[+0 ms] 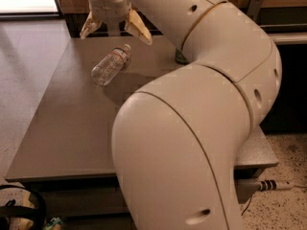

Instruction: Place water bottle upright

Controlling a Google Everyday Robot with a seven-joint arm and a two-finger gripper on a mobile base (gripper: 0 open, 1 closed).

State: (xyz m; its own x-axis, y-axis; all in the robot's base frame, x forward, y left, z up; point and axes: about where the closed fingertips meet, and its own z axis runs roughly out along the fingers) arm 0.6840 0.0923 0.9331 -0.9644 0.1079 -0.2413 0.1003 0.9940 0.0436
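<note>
The water bottle (110, 64) is a small clear ribbed bottle with a white cap. It lies on its side on the grey table (67, 123), toward the far left, with the cap pointing to the far right. My gripper (116, 31) hangs open just above and behind the bottle, its two tan fingers (139, 30) spread wide and apart from it. It holds nothing. My large white arm fills the right and middle of the view and hides much of the table.
Only the base of the green can (180, 57) shows behind my arm at the far side of the table. The table's left edge drops to a speckled floor (24, 80). A cable (273, 185) lies at the lower right.
</note>
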